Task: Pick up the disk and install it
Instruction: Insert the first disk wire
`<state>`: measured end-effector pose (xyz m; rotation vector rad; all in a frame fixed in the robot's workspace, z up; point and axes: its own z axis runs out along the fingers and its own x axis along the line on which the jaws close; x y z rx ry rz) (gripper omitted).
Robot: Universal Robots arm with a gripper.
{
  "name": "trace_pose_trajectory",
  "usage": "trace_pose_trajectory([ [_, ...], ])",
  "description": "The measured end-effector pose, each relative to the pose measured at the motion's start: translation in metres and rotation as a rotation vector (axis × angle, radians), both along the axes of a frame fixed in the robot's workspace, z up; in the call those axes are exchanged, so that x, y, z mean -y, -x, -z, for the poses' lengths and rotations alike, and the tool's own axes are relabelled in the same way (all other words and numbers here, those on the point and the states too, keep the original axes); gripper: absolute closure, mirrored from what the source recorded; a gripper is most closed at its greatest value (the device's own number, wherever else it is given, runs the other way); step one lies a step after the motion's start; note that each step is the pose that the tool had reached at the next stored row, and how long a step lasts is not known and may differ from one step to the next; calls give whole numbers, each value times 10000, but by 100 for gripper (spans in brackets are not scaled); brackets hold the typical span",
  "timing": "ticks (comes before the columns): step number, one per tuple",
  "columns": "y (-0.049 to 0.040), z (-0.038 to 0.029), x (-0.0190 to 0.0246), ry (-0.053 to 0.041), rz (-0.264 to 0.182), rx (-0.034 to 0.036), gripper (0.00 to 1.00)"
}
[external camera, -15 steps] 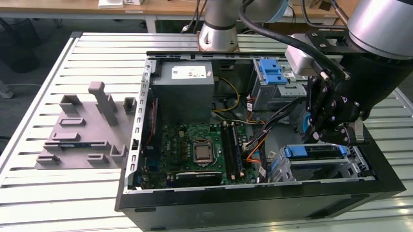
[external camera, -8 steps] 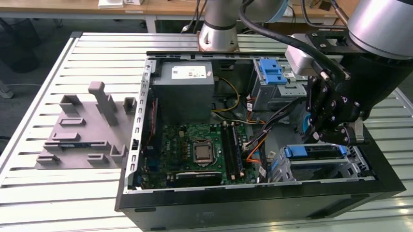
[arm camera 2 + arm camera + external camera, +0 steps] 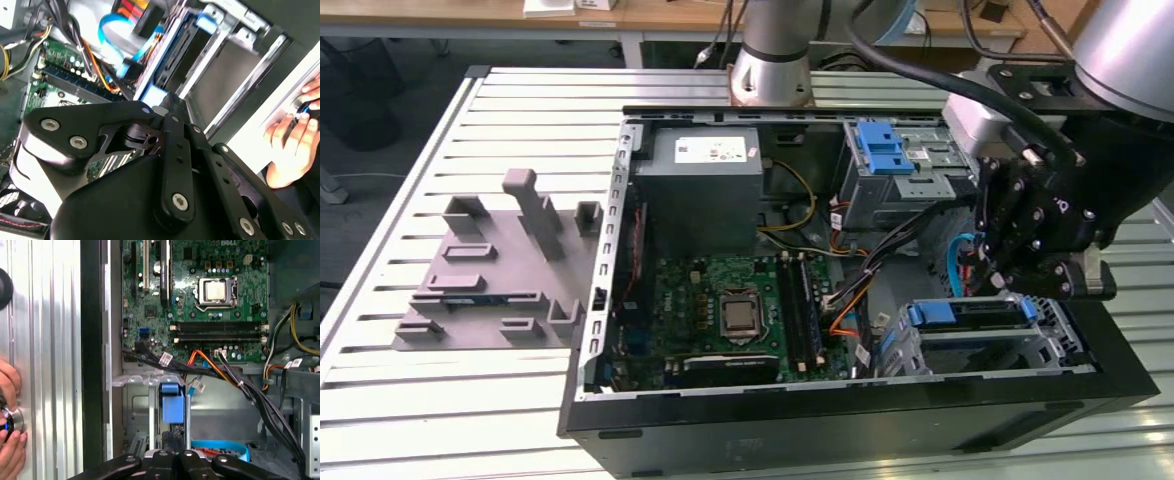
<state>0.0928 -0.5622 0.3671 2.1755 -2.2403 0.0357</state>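
Disk (image 3: 970,313), blue handle showing, sits in the lower drive bay (image 3: 1062,345) at about 4 o'clock within the open computer case (image 3: 606,300), which lies on the slatted table (image 3: 494,120). In the first wrist view the disk (image 3: 171,407) stands on edge between the bay walls. The gripper (image 3: 171,456) is directly over it, fingers drawn close together and not yet pinching the disk's upper edge. Orange cables (image 3: 210,362) and a black cable bundle (image 3: 250,390) run at roughly 12 o'clock from the bay, beside the motherboard (image 3: 720,300). A person's hand (image 3: 10,440) rests on the table. Likely faults: a slightly tilted disk could bind against the bay walls, a narrow edge grip could slip, and the nearby cables could snag the handle.
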Motion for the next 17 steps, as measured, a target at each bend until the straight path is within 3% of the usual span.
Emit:
trace_pose_trajectory([
  [9,-249,12,-8,0,0,0,89],
  [17,-300,15,-11,0,1,0,89],
])
